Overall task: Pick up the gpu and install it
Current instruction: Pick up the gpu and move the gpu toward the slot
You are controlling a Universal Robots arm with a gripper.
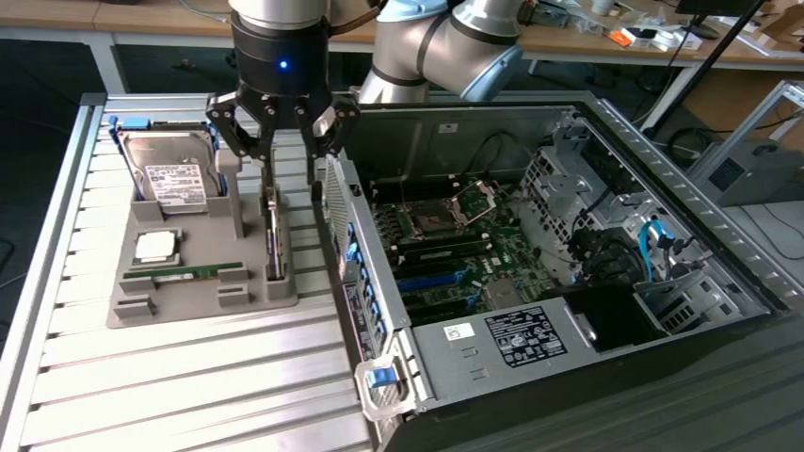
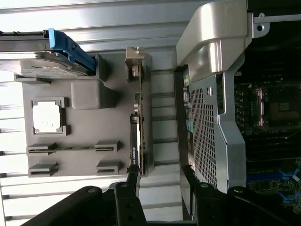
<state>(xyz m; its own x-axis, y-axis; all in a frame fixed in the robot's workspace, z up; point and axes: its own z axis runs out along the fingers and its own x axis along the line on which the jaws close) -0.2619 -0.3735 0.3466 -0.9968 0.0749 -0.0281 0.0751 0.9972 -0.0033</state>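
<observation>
The claw (image 1: 292,188) stands wide open and holds nothing. It hangs just above the gpu (image 1: 274,240), which stands on its thin edge in a slot of the grey holder (image 1: 188,294) on the tabletop (image 1: 188,377), beside the open computer case (image 1: 503,311). The hard drive (image 1: 169,169) lies in the same holder.

Silver arm (image 1: 434,42) bent at the elbow, black wrist (image 1: 281,56) vertical, pincer (image 1: 279,171) pointing straight down, jaws spread wide
</observation>
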